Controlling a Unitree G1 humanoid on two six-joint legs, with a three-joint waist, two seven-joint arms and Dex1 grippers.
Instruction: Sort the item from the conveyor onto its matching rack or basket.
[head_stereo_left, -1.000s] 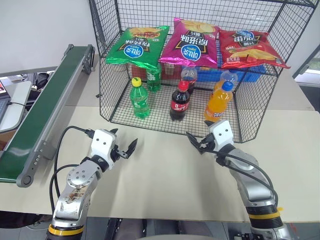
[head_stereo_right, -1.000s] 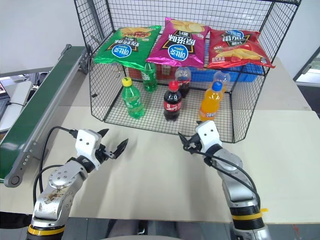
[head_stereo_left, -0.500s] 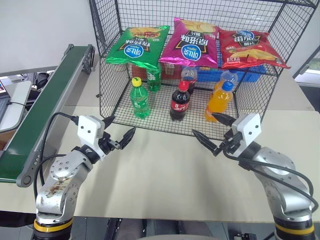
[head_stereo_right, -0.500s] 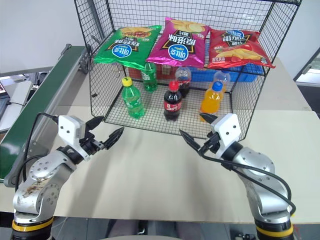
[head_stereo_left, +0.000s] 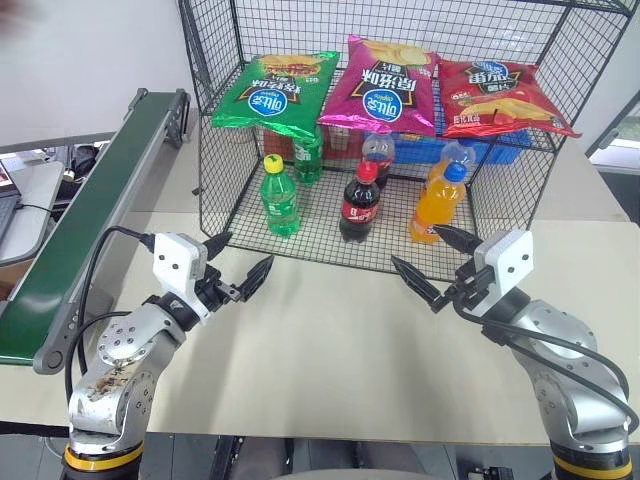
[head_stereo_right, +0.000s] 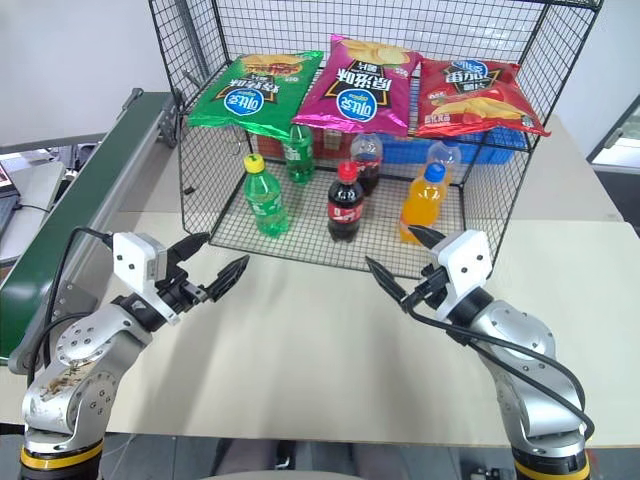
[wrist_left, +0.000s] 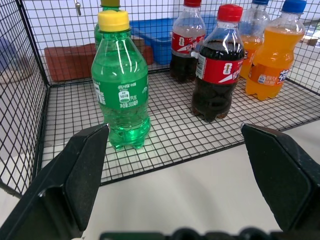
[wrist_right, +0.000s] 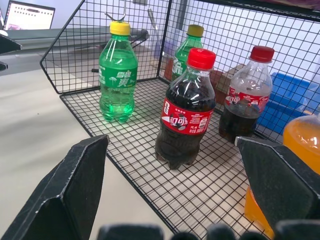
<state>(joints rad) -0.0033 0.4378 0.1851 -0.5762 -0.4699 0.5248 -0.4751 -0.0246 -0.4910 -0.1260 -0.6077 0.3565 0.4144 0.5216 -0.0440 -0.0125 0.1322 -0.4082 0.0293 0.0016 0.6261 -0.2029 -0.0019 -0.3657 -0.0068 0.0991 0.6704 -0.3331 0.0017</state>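
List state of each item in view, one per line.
left gripper: open, empty
right gripper: open, empty
green chip bag: flat on rack's upper shelf
magenta chip bag: flat on shelf
red chip bag: flat on shelf
cola bottle: upright, capped
conveyor: no item on visible belt

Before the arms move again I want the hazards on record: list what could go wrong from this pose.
1. Both grippers, left and right, hang open and empty just in front of the rack; a forward reach could catch a fingertip in its wire mesh.
2. The front green bottle, cola bottle and orange bottle stand upright near the open front; a sweep inward might topple them.
3. The green chip bag overhangs the upper shelf's front edge, so a bump from below could dislodge it.
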